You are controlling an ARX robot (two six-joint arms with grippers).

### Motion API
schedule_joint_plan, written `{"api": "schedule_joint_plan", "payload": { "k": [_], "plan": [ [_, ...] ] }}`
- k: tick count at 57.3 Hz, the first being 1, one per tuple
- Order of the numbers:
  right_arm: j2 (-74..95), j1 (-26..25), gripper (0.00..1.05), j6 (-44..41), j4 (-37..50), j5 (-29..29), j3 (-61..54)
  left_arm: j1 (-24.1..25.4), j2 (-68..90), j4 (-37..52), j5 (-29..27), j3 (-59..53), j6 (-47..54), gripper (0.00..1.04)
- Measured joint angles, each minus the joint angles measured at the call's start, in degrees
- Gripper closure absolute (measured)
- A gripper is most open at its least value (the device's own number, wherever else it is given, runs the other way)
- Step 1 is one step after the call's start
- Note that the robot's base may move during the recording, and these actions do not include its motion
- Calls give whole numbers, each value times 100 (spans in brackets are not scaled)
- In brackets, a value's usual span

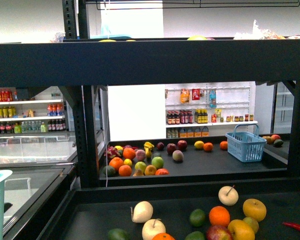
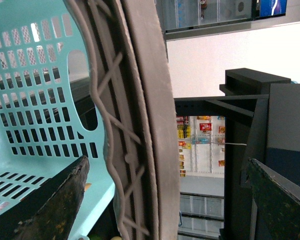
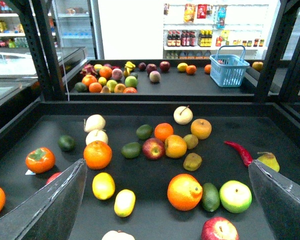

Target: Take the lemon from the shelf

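On the shelf [image 3: 150, 222], the lemon [image 3: 125, 202] lies close ahead of the right end effector [image 3: 166, 165], which gapes wide and empty; the lemon's long axis points roughly along the reach.

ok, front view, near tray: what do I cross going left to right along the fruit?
dark green fruit → cream round fruit → lime → orange → yellow apple → red chili. Overlapping and cut-off fruit left out.

Blue basket [image 1: 246, 147] — teal basket [image 2: 40, 75] — red chili [image 3: 240, 152], big orange [image 3: 184, 192]
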Motion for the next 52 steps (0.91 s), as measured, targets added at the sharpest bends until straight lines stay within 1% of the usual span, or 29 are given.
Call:
{"api": "schedule_joint_plan", "payload": {
  "k": [4, 6, 8, 12, 20, 22, 24, 26, 35, 45, 52],
  "plan": [
    [0, 0, 7, 0, 0, 0, 0, 2, 66, 9, -48, 37, 0, 8],
    [0, 0, 7, 0, 0, 0, 0, 2, 79, 9, -74, 48, 9, 11],
    [0, 0, 7, 0, 0, 0, 0, 2, 79, 9, -83, 57, 9, 17],
    [0, 0, 7, 0, 0, 0, 0, 2, 79, 7, -107, 63, 17, 31],
    [0, 0, 7, 0, 0, 0, 0, 2, 79, -11, -221, 61, 70, 66],
    [0, 0, 7, 0, 0, 0, 0, 2, 66, -35, -247, 44, 98, 77],
    [0, 0, 7, 0, 0, 0, 0, 0, 44, -48, -236, 2, 101, 84],
    [0, 0, 7, 0, 0, 0, 0, -11, 0, -94, -229, -13, 101, 86],
    [0, 0, 7, 0, 0, 0, 0, -162, -323, -420, -57, -107, 367, 87],
    [0, 0, 7, 0, 0, 0, 0, -417, -758, -726, 389, -105, 577, 87],
    [0, 0, 7, 0, 0, 0, 0, -599, -1073, -761, 680, -105, 592, 87]
  ]
}}
